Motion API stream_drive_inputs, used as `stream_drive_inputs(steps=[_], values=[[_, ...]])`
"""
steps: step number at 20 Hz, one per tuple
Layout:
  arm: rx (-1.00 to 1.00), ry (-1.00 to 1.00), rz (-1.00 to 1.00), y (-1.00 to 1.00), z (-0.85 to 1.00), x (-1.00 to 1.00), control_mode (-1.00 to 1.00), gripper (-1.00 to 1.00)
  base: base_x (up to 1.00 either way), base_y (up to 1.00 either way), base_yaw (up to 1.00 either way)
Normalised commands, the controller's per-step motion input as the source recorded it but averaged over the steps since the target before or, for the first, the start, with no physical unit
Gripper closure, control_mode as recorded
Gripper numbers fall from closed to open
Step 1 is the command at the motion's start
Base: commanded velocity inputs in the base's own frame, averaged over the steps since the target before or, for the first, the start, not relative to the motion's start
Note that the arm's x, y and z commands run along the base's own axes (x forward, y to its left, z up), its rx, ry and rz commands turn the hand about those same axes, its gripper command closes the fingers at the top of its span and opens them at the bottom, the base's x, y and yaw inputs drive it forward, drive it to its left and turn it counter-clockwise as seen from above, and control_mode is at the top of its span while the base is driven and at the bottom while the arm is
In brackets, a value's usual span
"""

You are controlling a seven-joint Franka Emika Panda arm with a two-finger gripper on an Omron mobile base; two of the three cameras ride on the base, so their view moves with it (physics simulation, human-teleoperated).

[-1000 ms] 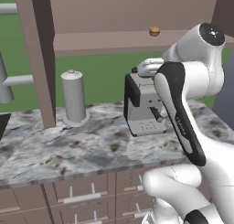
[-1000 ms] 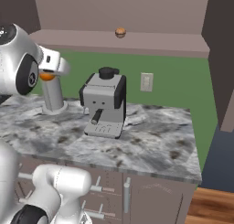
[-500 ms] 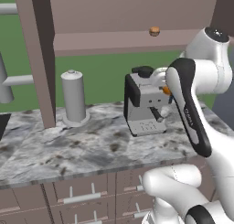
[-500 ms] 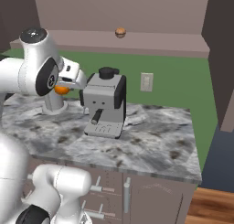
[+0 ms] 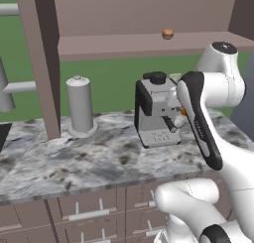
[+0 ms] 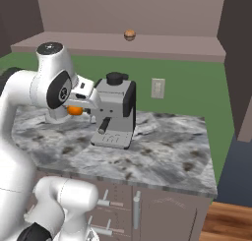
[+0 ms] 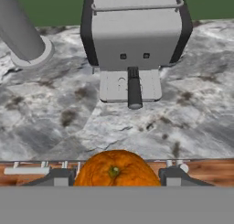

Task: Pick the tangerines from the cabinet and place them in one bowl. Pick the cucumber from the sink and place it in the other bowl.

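From the left base view, you see the white arm folded at the right, its forearm crossing in front of the grey espresso machine (image 5: 158, 110) on the marbled counter (image 5: 74, 157). A sliver of bright orange tangerine (image 5: 182, 111) peeks out beside the forearm, just right of the machine. The duller tan-brown tangerine (image 5: 167, 34) sits alone on the shelf of the mauve-brown cabinet (image 5: 129, 42), above and behind the machine. A grey canister (image 5: 81, 107) stands on the counter to the left, well apart from the machine, beside the cabinet's side panel.

From the right base view, you see the gripper (image 6: 78, 107) just left of the espresso machine (image 6: 114, 116), above the counter (image 6: 162, 156), with the bright orange tangerine (image 6: 75, 109) showing beneath the hand. The tan-brown tangerine (image 6: 130, 35) rests on the cabinet (image 6: 147, 43) shelf, higher and farther back. A wall outlet (image 6: 157, 88) is set in the green wall right of the machine.

From the hand view, you look down the gripper (image 7: 115, 176) at the espresso machine (image 7: 133, 40) and the counter (image 7: 192, 113) below. The orange tangerine (image 7: 115, 168) sits squarely between the two dark fingertips (image 7: 57, 177), which are closed partway against its sides and hold it. The base of the grey canister (image 7: 23, 35) lies at the upper left.
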Motion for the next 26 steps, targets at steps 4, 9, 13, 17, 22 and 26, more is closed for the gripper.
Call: stream_drive_inputs(steps=[4, 9, 13, 17, 22, 26], values=[[-0.08, 0.06, -0.05, 0.0, -0.43, 0.0, -1.0, 1.0, 0.0, 0.0, 0.0], [0.0, 0.04, -0.03, -0.09, -0.27, 0.0, -1.0, 1.0, 0.0, 0.0, 0.0], [0.0, 0.03, -0.01, -0.03, -0.05, 0.0, -1.0, 1.0, 0.0, 0.0, 0.0], [0.0, 0.0, 0.0, 0.0, 0.0, 0.0, -1.0, 1.0, 0.0, 0.0, 0.0], [0.0, 0.0, 0.0, 0.0, 0.0, 0.0, -1.0, 1.0, 0.0, 0.0, 0.0], [0.0, 0.0, 0.0, 0.0, 0.0, 0.0, 1.0, 1.0, 0.0, 0.0, 0.0]])
